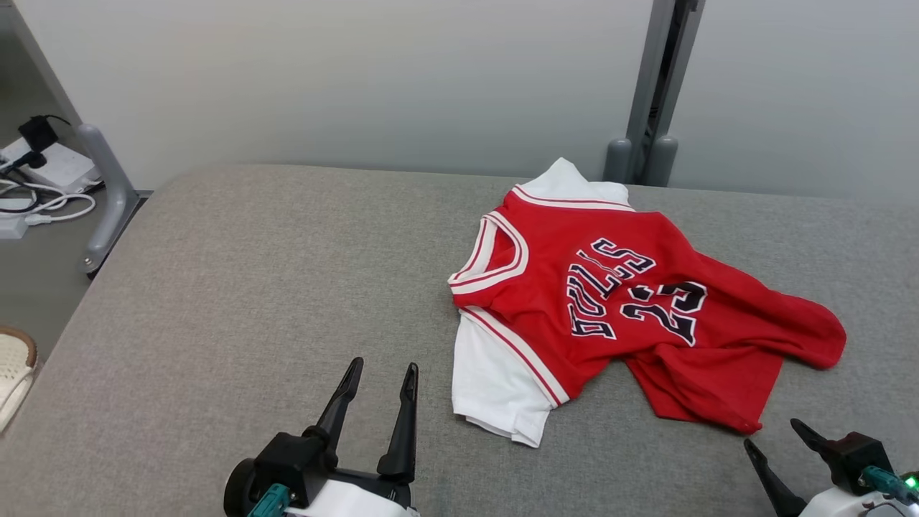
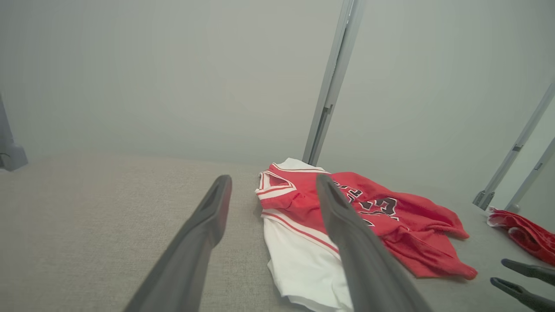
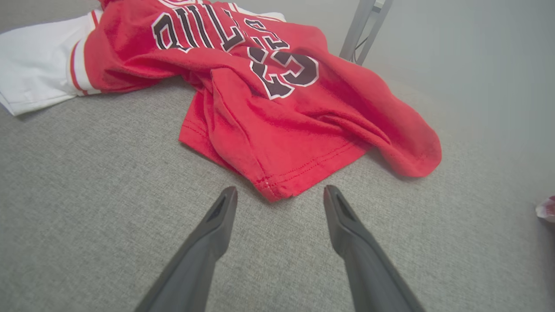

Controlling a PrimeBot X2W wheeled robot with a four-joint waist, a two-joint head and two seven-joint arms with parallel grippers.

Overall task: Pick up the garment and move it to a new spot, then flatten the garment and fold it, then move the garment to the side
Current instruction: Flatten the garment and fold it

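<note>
Red and white, a crumpled basketball jersey [image 1: 610,301] lies print-up on the grey fabric-covered bench [image 1: 251,287]. It is ahead and to the right of the left jaws and just ahead of the right jaws, and neither pair touches it. Both pairs of jaws stand wide apart and hold nothing. The jersey's red hem corner sits just beyond the gap between the right jaws' tips, while its white sleeve is the part nearest the left jaws. A second red cloth [image 2: 524,232] lies off to the right of the right jaws.
</note>
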